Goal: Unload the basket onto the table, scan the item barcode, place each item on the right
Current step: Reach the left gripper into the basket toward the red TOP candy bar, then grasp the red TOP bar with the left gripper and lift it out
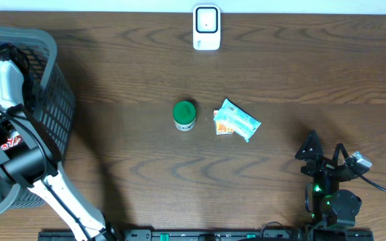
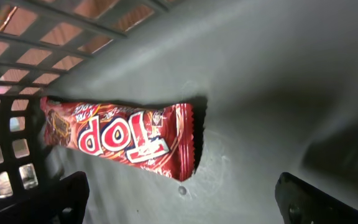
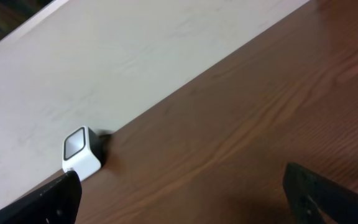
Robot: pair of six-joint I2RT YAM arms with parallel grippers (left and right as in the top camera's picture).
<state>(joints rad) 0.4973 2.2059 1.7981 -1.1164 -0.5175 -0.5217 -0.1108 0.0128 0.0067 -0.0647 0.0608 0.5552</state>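
A red "TOP" candy bar (image 2: 120,140) lies flat on the grey floor of the basket (image 2: 260,93), and no barcode shows on it. My left gripper (image 2: 188,198) hangs open just above the floor. The bar is beyond its fingertips (image 2: 67,194) and touches neither of them. A bit of the red wrapper (image 1: 12,142) shows in the overhead view beside the left arm. The white scanner (image 1: 206,27) stands at the table's far edge. My right gripper (image 1: 324,152) hovers open and empty at the front right, facing the scanner (image 3: 81,151).
The grey slatted basket (image 1: 45,47) fills the left side, and more wrapped goods lie in it. A green-lidded jar (image 1: 184,114) and a light blue-and-orange snack packet (image 1: 236,122) lie mid-table. A cable trails from the right arm at the front right.
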